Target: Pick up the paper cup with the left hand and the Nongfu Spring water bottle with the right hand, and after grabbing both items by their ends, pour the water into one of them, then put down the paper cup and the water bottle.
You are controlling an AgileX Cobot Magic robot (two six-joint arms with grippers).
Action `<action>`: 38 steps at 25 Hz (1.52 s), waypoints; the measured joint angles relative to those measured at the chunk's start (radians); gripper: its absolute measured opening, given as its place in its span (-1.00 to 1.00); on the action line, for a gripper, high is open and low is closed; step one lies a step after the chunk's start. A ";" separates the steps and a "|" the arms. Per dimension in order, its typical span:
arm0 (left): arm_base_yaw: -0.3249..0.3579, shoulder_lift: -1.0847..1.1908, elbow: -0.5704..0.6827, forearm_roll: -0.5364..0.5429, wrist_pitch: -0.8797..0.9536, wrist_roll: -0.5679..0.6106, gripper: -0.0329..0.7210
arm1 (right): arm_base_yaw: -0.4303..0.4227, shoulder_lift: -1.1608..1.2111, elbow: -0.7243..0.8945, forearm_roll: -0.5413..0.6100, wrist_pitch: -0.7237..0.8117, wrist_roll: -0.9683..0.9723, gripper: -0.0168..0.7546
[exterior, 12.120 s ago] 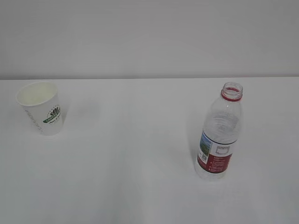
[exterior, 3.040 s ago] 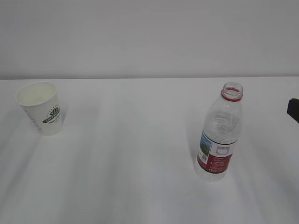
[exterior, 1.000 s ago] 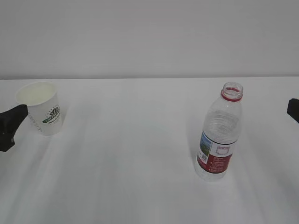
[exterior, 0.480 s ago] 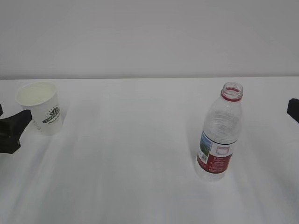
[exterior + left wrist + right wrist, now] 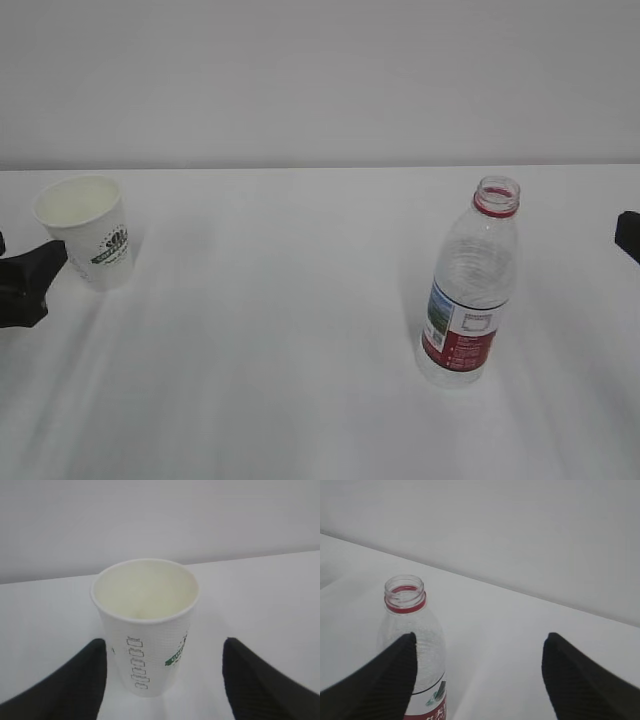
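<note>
Exterior view: the paper cup stands upright at the far left of the white bench, and the Nongfu Spring water bottle stands uncapped on the right. The left end effector sits just beside the cup; the right end effector barely shows at the right edge, well apart from the bottle.

Left wrist view: jaws wide, flanking the empty cup without touching.

Right wrist view: jaws wide, the bottle off to the left.

Nothing is grasped yet; both pickups, pouring and putting down remain.
</note>
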 joint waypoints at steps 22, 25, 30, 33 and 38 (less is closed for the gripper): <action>0.000 0.171 -0.081 -0.009 -0.001 0.000 0.49 | 0.000 0.000 0.000 0.000 0.000 0.000 0.57; 0.000 0.204 -0.082 -0.010 -0.001 0.000 0.51 | 0.000 0.000 0.000 0.000 0.000 0.000 0.56; 0.000 0.245 -0.122 -0.010 -0.001 0.000 0.67 | 0.000 0.000 0.000 0.000 0.000 0.000 0.56; 0.000 0.281 -0.166 -0.010 -0.001 0.000 0.70 | 0.000 0.000 0.000 0.000 0.000 0.000 0.56; 0.000 0.341 -0.217 -0.010 -0.004 0.000 0.70 | 0.000 0.000 0.000 0.000 0.000 0.000 0.57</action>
